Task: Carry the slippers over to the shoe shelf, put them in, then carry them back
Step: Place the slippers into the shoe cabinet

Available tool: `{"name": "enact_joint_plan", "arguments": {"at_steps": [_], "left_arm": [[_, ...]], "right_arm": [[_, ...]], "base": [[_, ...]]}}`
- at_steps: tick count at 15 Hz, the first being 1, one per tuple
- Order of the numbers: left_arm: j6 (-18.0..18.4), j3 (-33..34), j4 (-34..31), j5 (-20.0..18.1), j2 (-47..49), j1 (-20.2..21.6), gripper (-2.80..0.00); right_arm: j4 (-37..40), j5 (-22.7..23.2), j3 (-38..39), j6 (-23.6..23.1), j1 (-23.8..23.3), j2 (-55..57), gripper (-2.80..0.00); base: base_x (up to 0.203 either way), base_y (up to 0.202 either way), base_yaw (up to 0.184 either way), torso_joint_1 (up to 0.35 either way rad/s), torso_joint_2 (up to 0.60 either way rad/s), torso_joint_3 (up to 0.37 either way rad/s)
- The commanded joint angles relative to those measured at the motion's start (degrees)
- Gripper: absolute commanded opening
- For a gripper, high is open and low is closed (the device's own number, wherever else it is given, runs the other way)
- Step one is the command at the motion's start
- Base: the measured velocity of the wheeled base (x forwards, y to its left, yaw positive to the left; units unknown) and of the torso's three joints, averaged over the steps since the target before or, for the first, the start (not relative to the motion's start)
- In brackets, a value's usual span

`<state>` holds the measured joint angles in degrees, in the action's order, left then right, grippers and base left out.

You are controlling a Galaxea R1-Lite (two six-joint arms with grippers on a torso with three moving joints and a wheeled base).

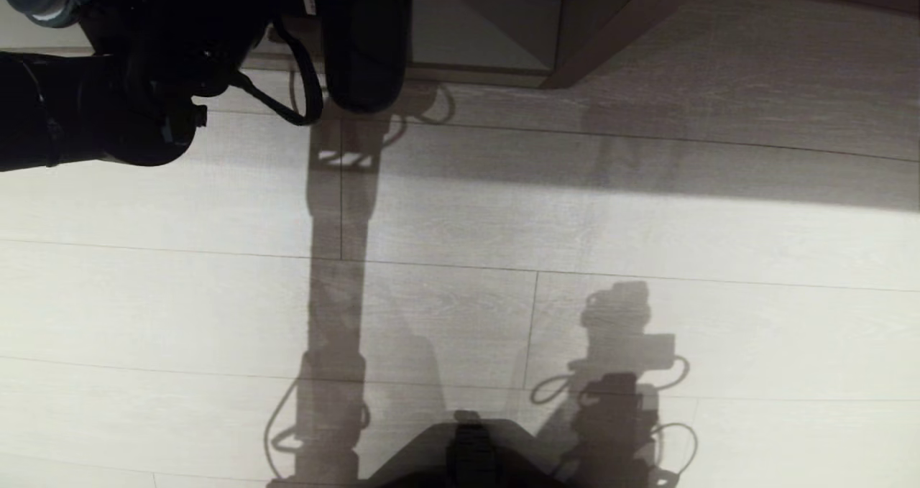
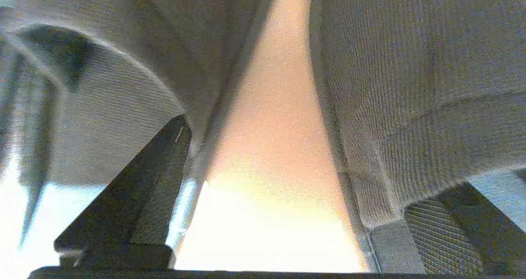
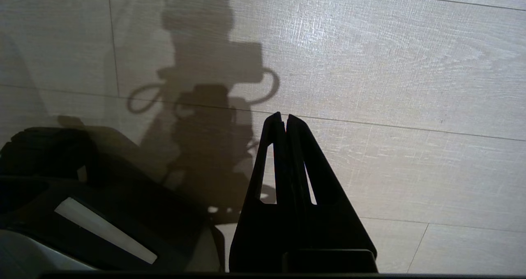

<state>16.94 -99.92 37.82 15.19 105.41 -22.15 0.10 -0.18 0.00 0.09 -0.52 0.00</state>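
Both grey-blue slippers fill the left wrist view, one [image 2: 107, 118] on one side and one [image 2: 411, 106] on the other, with a strip of brightly lit surface [image 2: 271, 197] between them. My left gripper [image 2: 287, 168] is open; its dark fingers [image 2: 123, 213] stand wide apart, each by a slipper's dark opening, with nothing pinched between them. In the head view the left arm [image 1: 144, 78] reaches to the shoe shelf [image 1: 481, 35] at the top, and the slippers are hidden there. My right gripper [image 3: 284, 116] hangs shut and empty over the floor.
The shelf's divider panel [image 1: 618, 28] slants down to the pale plank floor [image 1: 575, 222]. The robot's base [image 1: 467, 459] sits at the bottom edge, with the arms' shadows on the floor beside it.
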Motion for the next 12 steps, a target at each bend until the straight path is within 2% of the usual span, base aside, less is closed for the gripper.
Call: {"name": "enact_joint_plan", "arguments": {"at_steps": [1,5,7,12], "left_arm": [[0.0,3.0,0.3,0.1,-3.4,0.0,0.00],[-0.2,7.7,0.4,-0.1,-7.0,0.0,0.00],[-1.7,9.1,0.4,-0.1,-7.9,0.0,0.00],[-2.9,-3.4,-0.7,0.3,-2.4,-0.1,0.00]], "right_arm": [[0.0,0.0,0.0,0.0,0.0,-0.2,-2.80],[0.0,0.0,0.0,0.0,0.0,-0.1,-2.80],[0.0,0.0,0.0,0.0,0.0,-0.2,-2.80],[0.0,0.0,0.0,0.0,0.0,-0.2,-2.80]], "base": [[0.000,0.000,0.000,0.000,0.00,0.000],[0.000,0.000,0.000,0.000,0.00,0.000],[0.000,0.000,0.000,0.000,0.00,0.000],[0.000,0.000,0.000,0.000,0.00,0.000]]}}
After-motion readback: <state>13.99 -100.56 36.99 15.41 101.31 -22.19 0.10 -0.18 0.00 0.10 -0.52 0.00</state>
